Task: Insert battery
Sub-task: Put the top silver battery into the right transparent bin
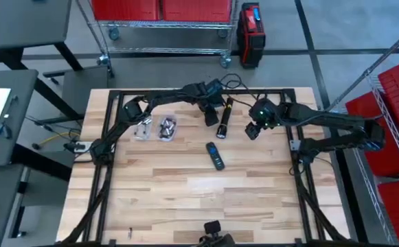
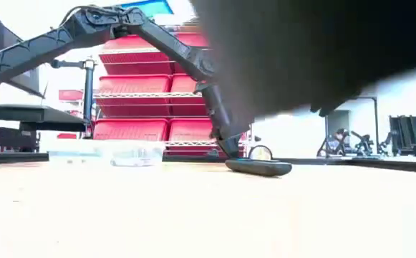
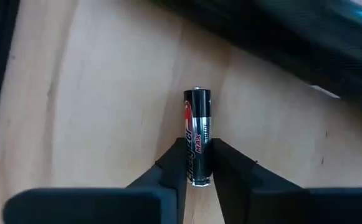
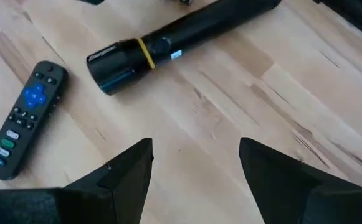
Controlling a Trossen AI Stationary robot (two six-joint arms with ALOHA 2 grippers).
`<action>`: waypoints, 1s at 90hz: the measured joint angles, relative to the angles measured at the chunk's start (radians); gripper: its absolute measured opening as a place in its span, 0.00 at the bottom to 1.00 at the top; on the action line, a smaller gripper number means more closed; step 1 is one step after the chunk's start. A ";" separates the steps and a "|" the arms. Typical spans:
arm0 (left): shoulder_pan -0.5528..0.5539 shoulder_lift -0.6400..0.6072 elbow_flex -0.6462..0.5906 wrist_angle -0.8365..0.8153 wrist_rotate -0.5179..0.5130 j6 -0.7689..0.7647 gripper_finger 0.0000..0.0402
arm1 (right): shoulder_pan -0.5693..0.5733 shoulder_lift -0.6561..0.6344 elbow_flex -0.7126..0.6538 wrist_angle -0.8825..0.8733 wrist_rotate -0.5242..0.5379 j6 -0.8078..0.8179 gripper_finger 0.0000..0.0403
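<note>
1. High view: the left gripper (image 1: 211,116) is hovering just beside the flashlight (image 1: 224,118) at the table's (image 1: 185,199) far side; the right gripper (image 1: 254,130) is waiting on the flashlight's other side. A remote (image 1: 215,155) is lying nearer the middle.
2. Low view: the remote (image 2: 258,167) is lying flat on the table; a dark blur is covering the upper right.
3. Left wrist view: the fingers (image 3: 171,171) are clamping a battery (image 3: 197,134) by its lower end.
4. Right wrist view: the right gripper (image 4: 196,165) is standing spread wide, gripping nothing, near the flashlight (image 4: 174,40) and remote (image 4: 25,118).

High view straight down over table (image 1: 199,185); low view level at tabletop; wrist views close, angled down; remote (image 1: 215,155) shared by high, low, right wrist
</note>
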 joint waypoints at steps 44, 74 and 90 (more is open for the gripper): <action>-0.006 -0.205 0.000 -0.174 -0.003 -0.038 0.00 | 0.017 0.000 0.000 -0.006 0.000 -0.004 0.58; -0.003 -0.262 0.000 -0.299 0.047 -0.203 0.01 | 0.017 0.000 0.000 -0.009 -0.002 -0.008 0.58; -0.022 -0.221 -0.019 -0.181 0.136 -0.313 0.14 | 0.021 0.000 0.001 -0.013 -0.002 0.019 0.58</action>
